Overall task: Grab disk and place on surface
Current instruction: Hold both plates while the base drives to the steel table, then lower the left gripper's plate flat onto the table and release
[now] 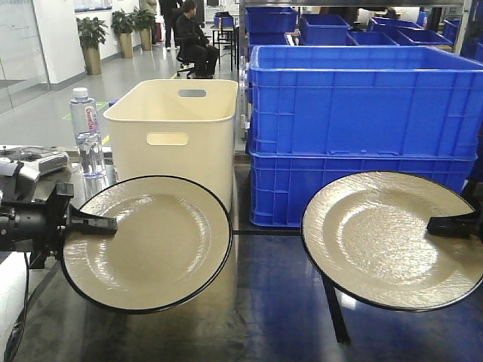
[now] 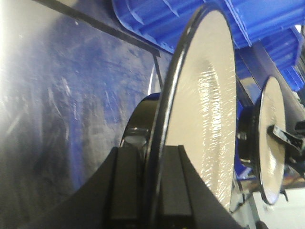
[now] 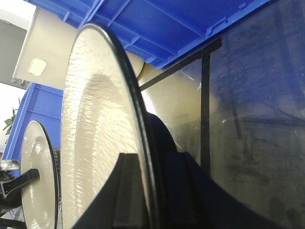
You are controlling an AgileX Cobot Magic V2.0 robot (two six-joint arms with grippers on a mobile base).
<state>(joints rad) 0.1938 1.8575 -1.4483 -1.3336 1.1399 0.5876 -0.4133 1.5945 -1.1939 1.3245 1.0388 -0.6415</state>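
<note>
Two cream disks with black rims are each held by one gripper over the dark glossy surface (image 1: 260, 317). My left gripper (image 1: 106, 225) is shut on the left edge of the left disk (image 1: 151, 245). In the left wrist view its jaws (image 2: 151, 191) pinch that rim, one on each face of the disk (image 2: 205, 109). My right gripper (image 1: 445, 225) is shut on the right edge of the right disk (image 1: 385, 241). In the right wrist view its jaws (image 3: 152, 191) clamp the disk (image 3: 95, 143). Both disks tilt slightly toward the camera.
A cream bin (image 1: 177, 128) and stacked blue crates (image 1: 362, 113) stand just behind the disks. A water bottle (image 1: 87, 132) stands at the back left. Black tape lines (image 1: 336, 309) cross the surface. A seated person (image 1: 192, 41) is far back.
</note>
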